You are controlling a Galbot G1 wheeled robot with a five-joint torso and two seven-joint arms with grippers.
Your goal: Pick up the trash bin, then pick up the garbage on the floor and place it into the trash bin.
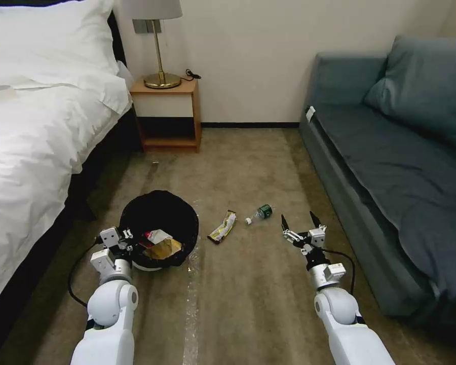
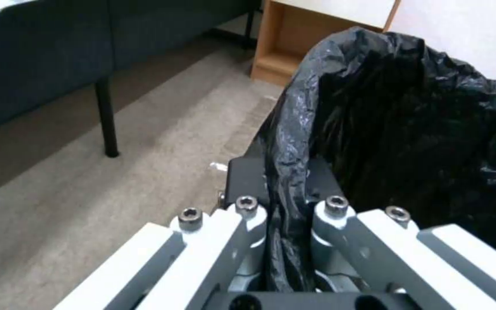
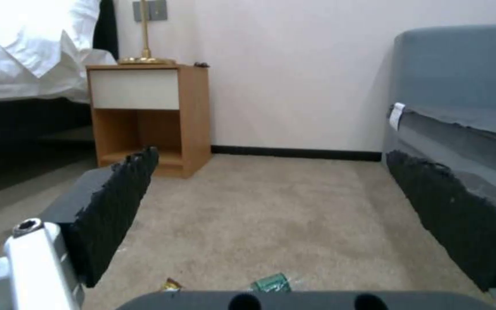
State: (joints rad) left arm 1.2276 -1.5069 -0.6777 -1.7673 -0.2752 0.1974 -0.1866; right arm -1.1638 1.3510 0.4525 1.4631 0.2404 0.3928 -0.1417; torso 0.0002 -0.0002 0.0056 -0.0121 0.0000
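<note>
The trash bin (image 1: pixel 159 228) is held above a beige carpet (image 1: pixel 248 167) between a white-sheeted bed (image 1: pixel 30 132) on the robot's left and a grey-blue sofa (image 1: pixel 390 167) on its right. Against the cream back wall sits a wooden nightstand (image 1: pixel 167 114) with a brass lamp (image 1: pixel 159 50) on top (a dark cable lies beside the lamp's base). A blue cushion (image 1: pixel 425 86) leans on the sofa's back, and a strip of silvery tape (image 1: pixel 191 299) runs along the carpet toward the robot.

The bin is round and white, lined with a black liner bag (image 2: pixel 409 129) that folds over the rim. Inside it lie a brown paper bag (image 1: pixel 163 248) and, just beside it, a red snack packet (image 1: pixel 148 237) with a pale piece over it.

The left gripper (image 1: pixel 122 242) is at the bin's near left rim; in the left wrist view its fingers are clenched on the rim, with the bag's plastic pinched between them.

Two pieces of garbage lie on the carpet to the right of the bin: a yellow-black wrapper (image 1: pixel 223 227) near the bin, and a small clear bottle with a green label (image 1: pixel 259 213) just beyond it, lying on its side, apart from the wrapper.

The right gripper (image 1: pixel 300 219) hovers low over the carpet to the right of the bottle, near the sofa's front edge, its black-padded fingers spread wide and holding nothing. In the right wrist view the green label and a scrap of the wrapper peek up at the frame's lower edge.
</note>
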